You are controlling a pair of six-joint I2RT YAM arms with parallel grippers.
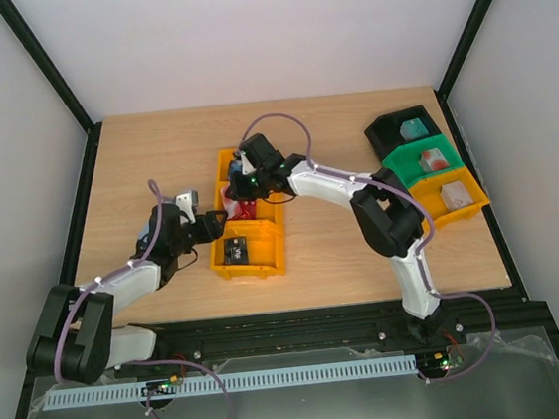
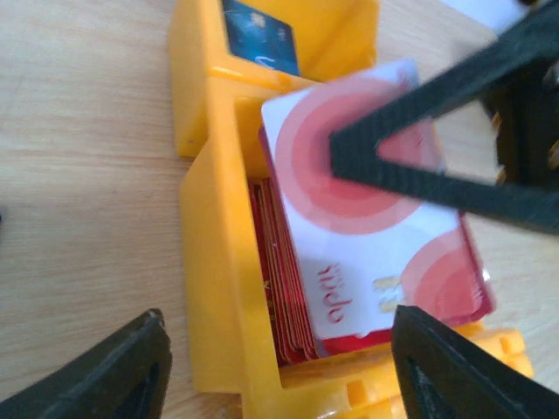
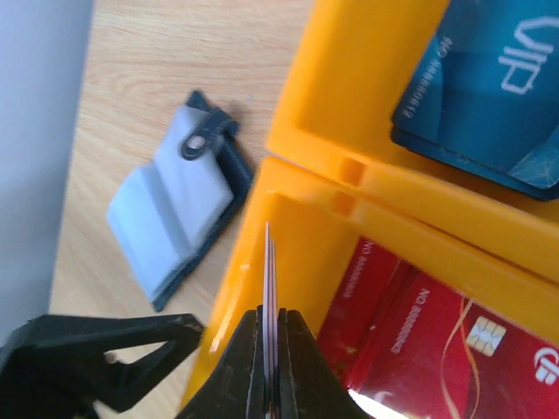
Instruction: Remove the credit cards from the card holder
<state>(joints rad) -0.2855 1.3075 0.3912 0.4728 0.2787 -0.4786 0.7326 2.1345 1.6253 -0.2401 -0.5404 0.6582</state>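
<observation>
From my station, the wooden worktop (image 1: 154,153) carries a yellow three-compartment bin (image 1: 279,250) near its centre. A row of black, green and yellow small bins (image 1: 398,164) sits well apart at 3 o'clock from it.

My right tool (image 3: 269,323) is over the bin with its fingers pressed together. They pinch a red-and-white credit card (image 2: 367,253) by one edge. In the right wrist view that card is edge-on, and I can't tell whether the thin lines there are one card or several. It hangs above the middle compartment, over a stack of red credit cards (image 3: 437,340).

My left tool (image 2: 278,316) is at the bin's 8 o'clock side. Its fingers are spread wide, holding nothing and touching nothing that I can see.

The card holder (image 3: 175,214) lies on the worktop just beside the bin's outer wall at 9 o'clock. It is folded open with the light blue inside up and the tab over it.

Blue credit cards (image 3: 489,78) lie in the far compartment, and a dark card (image 1: 236,250) lies in the near one.
</observation>
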